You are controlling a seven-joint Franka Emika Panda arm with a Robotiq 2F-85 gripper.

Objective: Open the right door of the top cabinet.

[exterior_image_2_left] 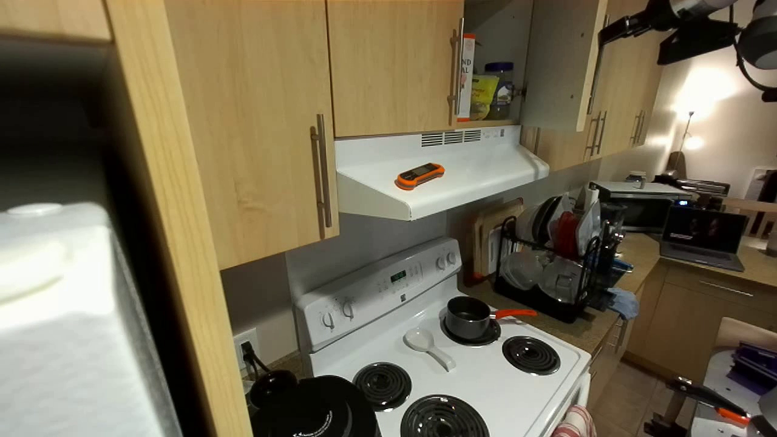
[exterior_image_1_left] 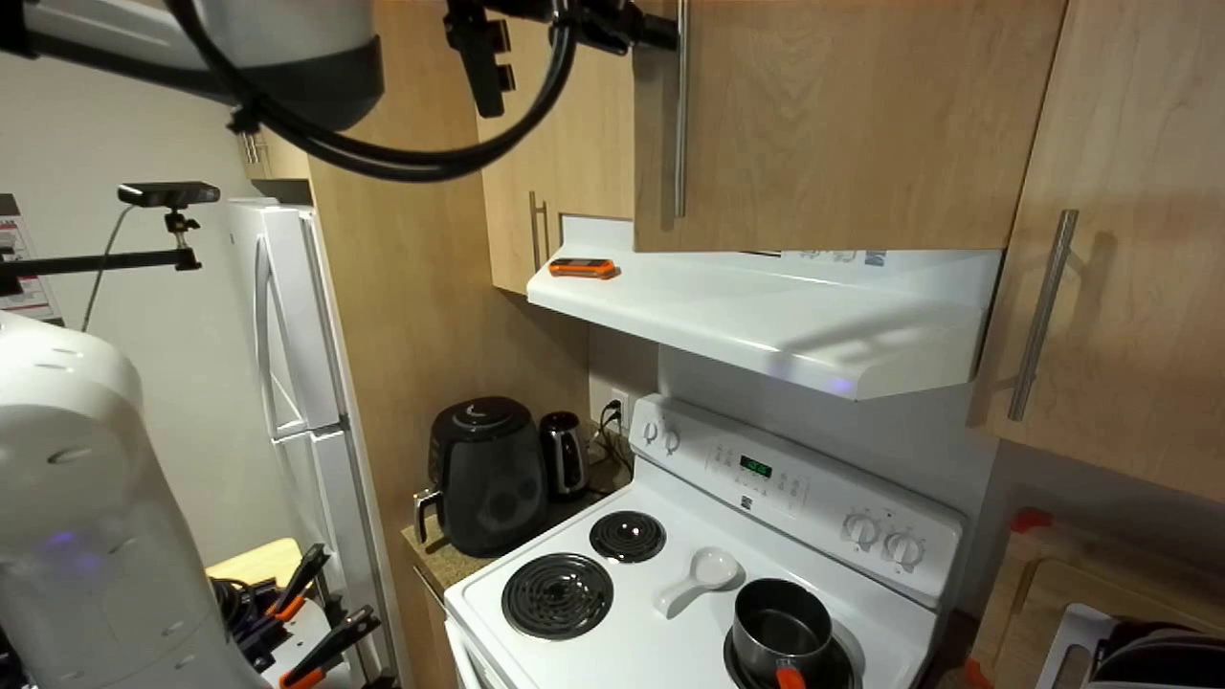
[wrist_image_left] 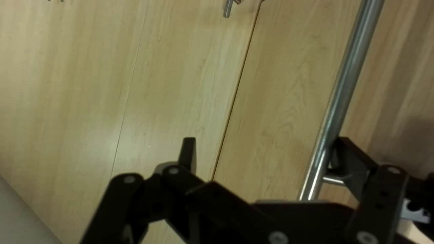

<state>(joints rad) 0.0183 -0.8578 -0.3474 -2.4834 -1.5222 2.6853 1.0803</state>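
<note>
Wrist view: pincer (wrist_image_left: 266, 144) wide, one finger (wrist_image_left: 354, 161) beside round metal handle (wrist_image_left: 346, 81) on grained right door (wrist_image_left: 288, 88)

The top cabinet (exterior_image_2_left: 388, 67) sits above the hood (exterior_image_2_left: 485, 164) (which bears a handheld device (exterior_image_2_left: 420, 176)) — the stove (exterior_image_2_left: 491, 376) below both.

The counter (exterior_image_2_left: 644, 250) carries a dish rack (exterior_image_2_left: 535, 301), microwave (exterior_image_2_left: 640, 213) and laptop (exterior_image_2_left: 704, 233).
</note>
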